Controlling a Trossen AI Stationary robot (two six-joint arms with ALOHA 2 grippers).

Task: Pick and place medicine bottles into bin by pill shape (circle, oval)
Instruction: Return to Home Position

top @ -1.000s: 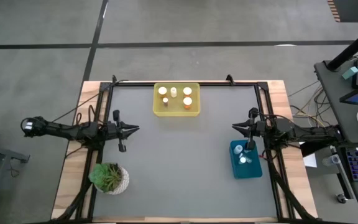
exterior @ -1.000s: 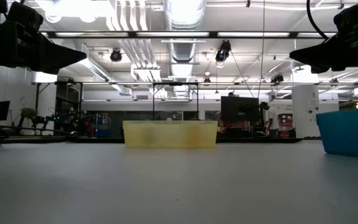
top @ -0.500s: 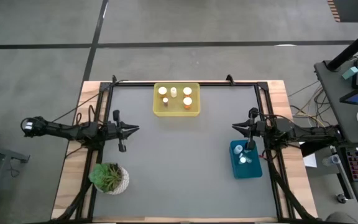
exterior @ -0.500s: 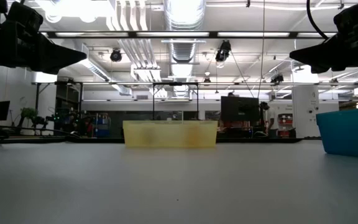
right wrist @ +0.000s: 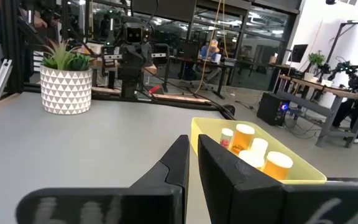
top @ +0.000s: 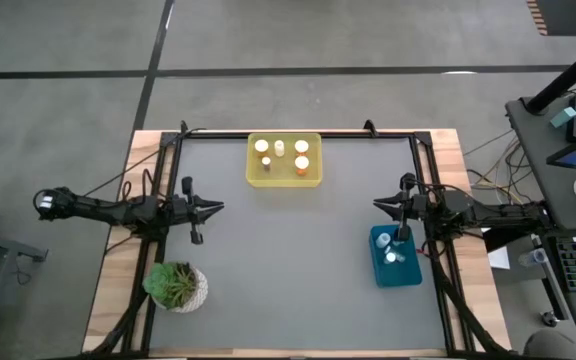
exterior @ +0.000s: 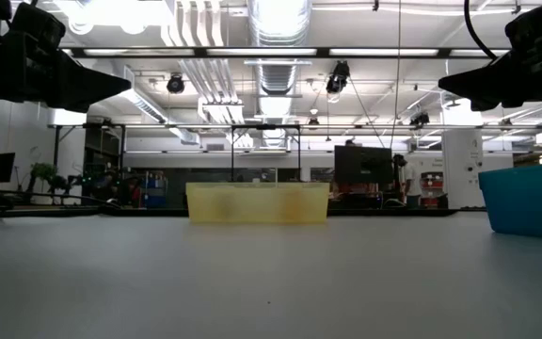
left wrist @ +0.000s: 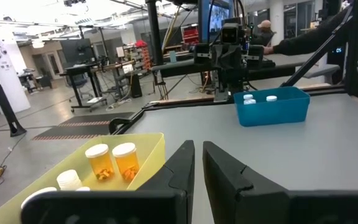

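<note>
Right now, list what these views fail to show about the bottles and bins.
- Pill shapes: the bottles in the yellow bin are too small in the high view; pills in the orange bottles are too small in the left wrist view.
- Low view: the yellow bin's wall hides its contents; the blue bin is cut off by the right edge.
- High view: the right arm overhangs the blue bin, hiding some contents.

Grey table (top: 298, 255): yellow bin (top: 284, 183), blue bin (top: 399, 276) (and plant (top: 176, 285))

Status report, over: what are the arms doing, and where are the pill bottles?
Left gripper shut, empty, parked left. Right gripper shut, empty, near blue bin. Medicine bottles inside yellow bin and blue bin. Potted plant cornered, not obstructing.
</note>
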